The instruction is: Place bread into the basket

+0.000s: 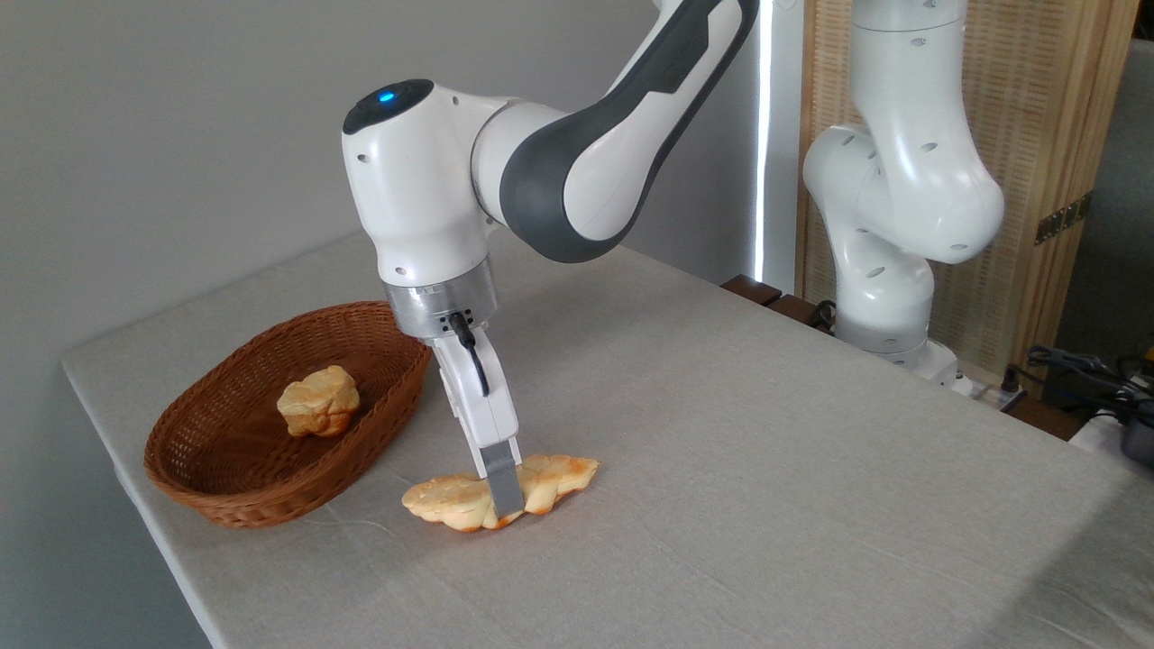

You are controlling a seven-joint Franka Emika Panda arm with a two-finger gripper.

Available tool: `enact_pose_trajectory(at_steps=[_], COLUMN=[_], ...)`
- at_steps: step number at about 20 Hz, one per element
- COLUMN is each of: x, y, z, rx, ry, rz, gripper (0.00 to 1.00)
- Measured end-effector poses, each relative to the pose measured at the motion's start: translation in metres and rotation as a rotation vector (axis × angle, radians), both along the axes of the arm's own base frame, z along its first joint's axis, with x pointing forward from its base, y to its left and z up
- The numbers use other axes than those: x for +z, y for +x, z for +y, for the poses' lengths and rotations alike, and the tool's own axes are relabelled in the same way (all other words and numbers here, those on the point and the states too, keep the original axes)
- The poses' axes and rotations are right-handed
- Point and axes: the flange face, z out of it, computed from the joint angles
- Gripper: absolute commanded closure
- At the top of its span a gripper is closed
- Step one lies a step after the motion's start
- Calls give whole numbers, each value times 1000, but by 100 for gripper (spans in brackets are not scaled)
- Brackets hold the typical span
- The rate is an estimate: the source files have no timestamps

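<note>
Pincer [503,501] straddles the braided loaf [501,492] mid-length on the desk [766,469]; grip unclear. Clamp firmly, lift level, carry left over the wicker basket [225,496].

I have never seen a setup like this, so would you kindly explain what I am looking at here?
This is one white robot arm bolted beside a cloth-covered table, filmed by a single fixed camera looking down from the front. Its gripper has reached down onto the middle of a long braided bread lying on the table; whether the jaws have closed on it cannot be told. To the left sits a wicker basket with a small round bun inside. The loaf is not yet in the basket.
</note>
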Motion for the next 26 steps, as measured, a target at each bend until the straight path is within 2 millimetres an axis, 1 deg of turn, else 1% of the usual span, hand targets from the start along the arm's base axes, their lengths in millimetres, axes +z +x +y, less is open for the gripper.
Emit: enact_pose_trajectory(at_steps=[2,7,9,12,14,15,16,17,21,23,25,26], x=[7,38,54,83,96,100,102,104,113,115,112,109], y=[2,4,6,11,13,14,13,12,9,9,12,14], z=[1,3,3,-2,-12,-21,-30,-40,-80,-95,-105,-111], rx=[1,4,13,94,166,205,245,284,398,421,461,487], ry=[-2,-13,-24,-78,-122,-149,-173,-192,-272,-317,-366,-388], rz=[-17,-75,-105,-159,-178,-181,-179,-177,-161,-160,-163,-162], gripper=[66,66,65,63,63,63,62,58,56,49,31,16])
